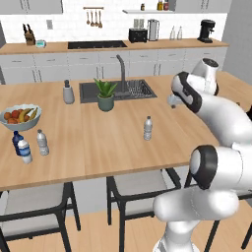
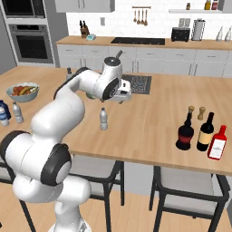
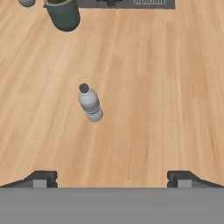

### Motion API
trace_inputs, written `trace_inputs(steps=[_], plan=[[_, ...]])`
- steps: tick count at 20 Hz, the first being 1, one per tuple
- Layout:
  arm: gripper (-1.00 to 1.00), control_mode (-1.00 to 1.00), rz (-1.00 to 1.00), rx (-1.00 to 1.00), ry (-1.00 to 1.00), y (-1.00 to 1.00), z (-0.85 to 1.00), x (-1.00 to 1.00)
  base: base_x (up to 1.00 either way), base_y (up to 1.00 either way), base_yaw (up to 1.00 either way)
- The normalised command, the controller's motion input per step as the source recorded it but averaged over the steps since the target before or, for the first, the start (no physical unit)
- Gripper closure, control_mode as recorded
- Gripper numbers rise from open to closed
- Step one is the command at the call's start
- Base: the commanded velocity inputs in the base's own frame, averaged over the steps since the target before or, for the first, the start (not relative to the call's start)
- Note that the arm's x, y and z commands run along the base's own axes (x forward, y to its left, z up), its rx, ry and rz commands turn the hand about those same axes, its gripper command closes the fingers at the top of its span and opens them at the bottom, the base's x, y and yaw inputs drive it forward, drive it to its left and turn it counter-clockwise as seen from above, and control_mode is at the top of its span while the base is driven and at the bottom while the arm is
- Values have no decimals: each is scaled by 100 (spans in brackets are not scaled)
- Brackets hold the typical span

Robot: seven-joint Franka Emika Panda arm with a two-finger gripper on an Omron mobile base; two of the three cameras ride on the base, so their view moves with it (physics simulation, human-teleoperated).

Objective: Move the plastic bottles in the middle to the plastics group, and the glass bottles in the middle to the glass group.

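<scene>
Arm: bent forward over the counter [image 1: 98, 142], hand facing down.
Gripper [image 3: 112, 177]: released, above and to the right of the upright plastic bottle [image 3: 90, 103].

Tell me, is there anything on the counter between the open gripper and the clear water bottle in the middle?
No. In the hand view, only bare wooden counter lies between the gripper and the clear water bottle.
</scene>
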Motion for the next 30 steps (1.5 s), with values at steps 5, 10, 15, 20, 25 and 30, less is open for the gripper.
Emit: trace_inputs(steps=[5,10,15,20,25,30], plan=[[-100,-100,-18,0,51,11,5,70,0,0,0],[-100,-100,-18,-11,29,40,-43,76,0,0,0],[-100,-100,-7,1,-5,5,-46,21,0,0,0],[-100,-100,0,2,-6,23,-52,8,0,0,0],[-100,-100,0,0,-17,18,-8,-8,0,0,0],[-100,-100,0,0,-14,29,0,-25,0,0,0]])
